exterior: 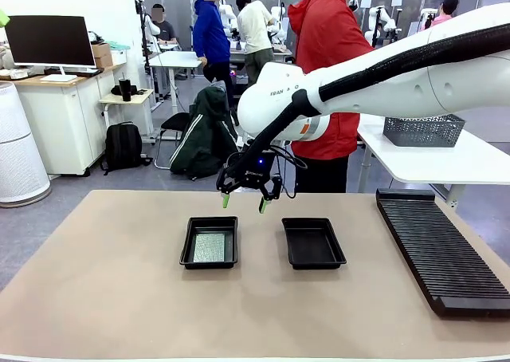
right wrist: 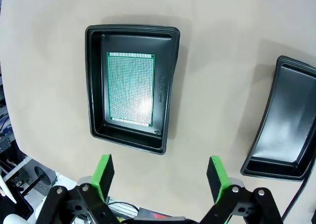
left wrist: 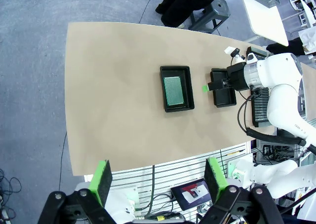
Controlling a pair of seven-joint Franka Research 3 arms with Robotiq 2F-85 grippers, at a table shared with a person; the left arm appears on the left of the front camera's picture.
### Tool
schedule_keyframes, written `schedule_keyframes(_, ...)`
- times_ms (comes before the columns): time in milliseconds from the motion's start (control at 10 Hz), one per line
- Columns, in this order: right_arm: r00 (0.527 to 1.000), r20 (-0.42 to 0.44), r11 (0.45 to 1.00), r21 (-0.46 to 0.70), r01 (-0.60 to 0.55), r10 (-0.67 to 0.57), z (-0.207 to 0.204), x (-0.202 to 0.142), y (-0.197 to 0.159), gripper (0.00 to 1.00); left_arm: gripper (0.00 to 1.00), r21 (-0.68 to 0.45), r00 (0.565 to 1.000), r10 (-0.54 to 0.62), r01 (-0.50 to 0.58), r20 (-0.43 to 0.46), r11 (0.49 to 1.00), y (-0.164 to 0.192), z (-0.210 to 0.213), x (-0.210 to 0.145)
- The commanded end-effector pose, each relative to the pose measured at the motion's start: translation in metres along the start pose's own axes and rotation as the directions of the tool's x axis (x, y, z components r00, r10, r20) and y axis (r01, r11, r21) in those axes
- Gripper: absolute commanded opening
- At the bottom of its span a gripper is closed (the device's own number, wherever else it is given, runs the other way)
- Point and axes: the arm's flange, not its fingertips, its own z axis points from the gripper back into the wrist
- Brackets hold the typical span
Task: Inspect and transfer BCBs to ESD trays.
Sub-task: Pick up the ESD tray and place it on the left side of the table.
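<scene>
Right gripper (right wrist: 161,177): green-padded fingers (right wrist: 104,174) are seen spread wide with nothing held between them, and bare table (right wrist: 207,61) is seen beneath. Just beyond the fingertips, ahead of the finger on the picture's left, the loaded ESD tray (right wrist: 96,86) is noted. One BCB (right wrist: 131,91) lies flat on its floor, inside the rim. The empty ESD tray (right wrist: 284,130) is found out past the other finger, apart from the first tray. In the front view this gripper is observed hovering above the table, over the gap between the two trays, towards their far ends. Left gripper (left wrist: 158,179): it is held high above the near table edge, its fingers likewise wide apart and empty, and both trays are seen far ahead of them. A long black ribbed rack (exterior: 442,250) is recorded well to the side of the right gripper's fingers, past the empty tray. Farthest off, a person in a red jacket (exterior: 327,75) is seen standing behind the table.
</scene>
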Motion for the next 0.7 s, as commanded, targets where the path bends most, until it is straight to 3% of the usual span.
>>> schedule_keyframes(0, 0.998, 0.039, 0.998, 0.057, 0.04, -0.043, 0.015, -0.014, -0.011, 1.0, 1.0, 0.012, 1.0, 0.007, -0.007, 0.001, 1.0, -0.011, -0.017, 0.008)
schedule_keyframes(200, 0.989, 0.088, 0.987, 0.119, 0.111, -0.122, 0.047, -0.044, -0.042, 1.0, 1.0, 0.031, 0.997, 0.076, -0.076, -0.006, 0.997, -0.038, -0.043, 0.007)
schedule_keyframes(600, 0.986, 0.126, 0.961, 0.266, 0.075, -0.112, 0.087, -0.078, -0.111, 1.0, 1.0, 0.074, 0.999, 0.038, -0.037, -0.014, 0.997, -0.09, -0.142, 0.014)
